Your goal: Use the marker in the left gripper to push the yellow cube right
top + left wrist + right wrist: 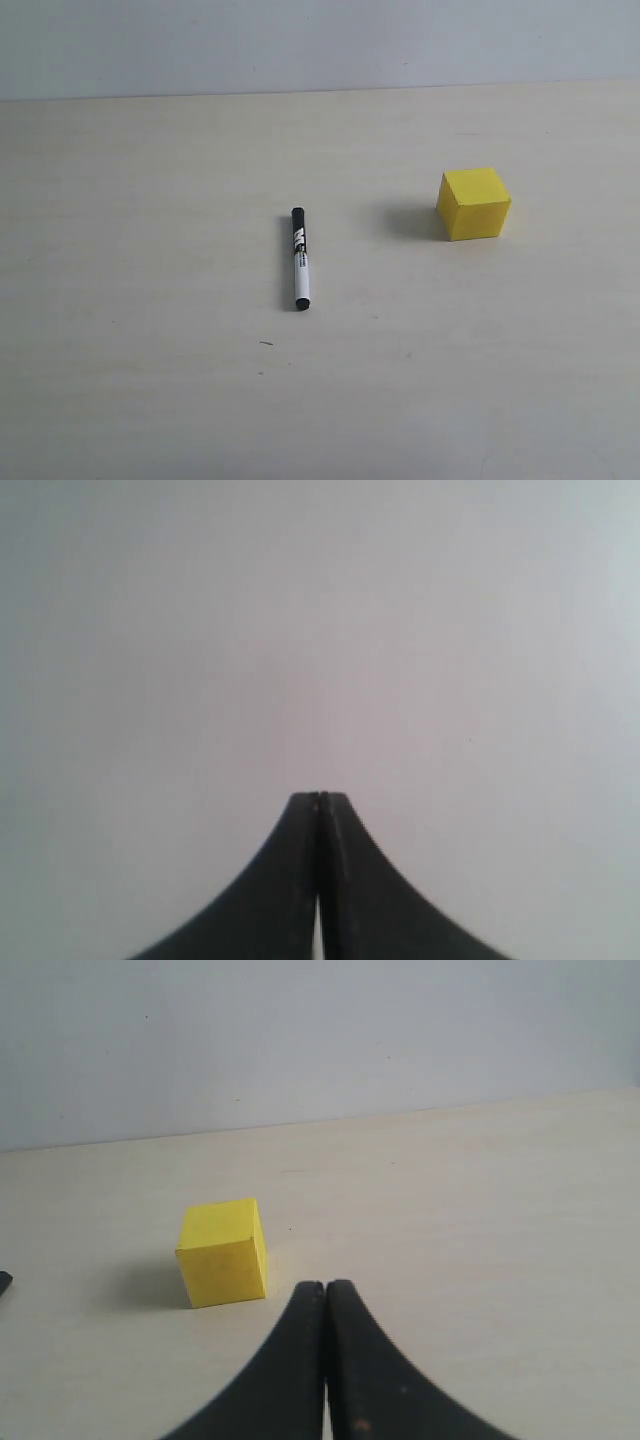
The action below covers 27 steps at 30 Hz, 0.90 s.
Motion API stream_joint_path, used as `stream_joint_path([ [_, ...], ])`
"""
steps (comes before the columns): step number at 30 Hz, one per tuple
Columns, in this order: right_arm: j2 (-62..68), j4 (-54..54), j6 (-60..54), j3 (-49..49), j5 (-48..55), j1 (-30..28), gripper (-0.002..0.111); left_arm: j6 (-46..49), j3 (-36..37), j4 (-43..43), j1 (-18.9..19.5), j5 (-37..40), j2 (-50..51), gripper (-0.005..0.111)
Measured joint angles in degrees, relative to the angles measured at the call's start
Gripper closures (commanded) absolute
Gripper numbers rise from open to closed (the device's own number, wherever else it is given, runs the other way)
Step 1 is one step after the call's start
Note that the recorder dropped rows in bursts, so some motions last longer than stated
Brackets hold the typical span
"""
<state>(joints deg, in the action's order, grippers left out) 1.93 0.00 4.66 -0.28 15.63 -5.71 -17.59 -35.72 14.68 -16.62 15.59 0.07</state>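
The marker (299,258) lies flat on the pale table, black cap toward the back, held by nothing. The yellow cube (473,203) stands to its right, well apart from it. No arm shows in the exterior view. In the left wrist view my left gripper (320,796) is shut with its two black fingers pressed together and nothing between them, facing only a blank pale surface. In the right wrist view my right gripper (325,1285) is also shut and empty, and the yellow cube (222,1252) sits a short way beyond its tips, off to one side.
The pale table (150,380) runs back to a light wall (320,40) behind its far edge. A dark tip of the marker (4,1282) just shows at the border of the right wrist view.
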Motion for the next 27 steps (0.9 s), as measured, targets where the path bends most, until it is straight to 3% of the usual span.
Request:
stream_joint_path([
  [12,0.0,0.0,0.0,0.0,0.0,0.0,0.108,-0.4,21.1,0.0,0.0,-2.2,0.1,0.106],
  [27,0.0,0.0,0.0,0.0,0.0,0.0,0.108,-0.9,34.8,0.0,0.0,-4.7,0.2,0.106],
])
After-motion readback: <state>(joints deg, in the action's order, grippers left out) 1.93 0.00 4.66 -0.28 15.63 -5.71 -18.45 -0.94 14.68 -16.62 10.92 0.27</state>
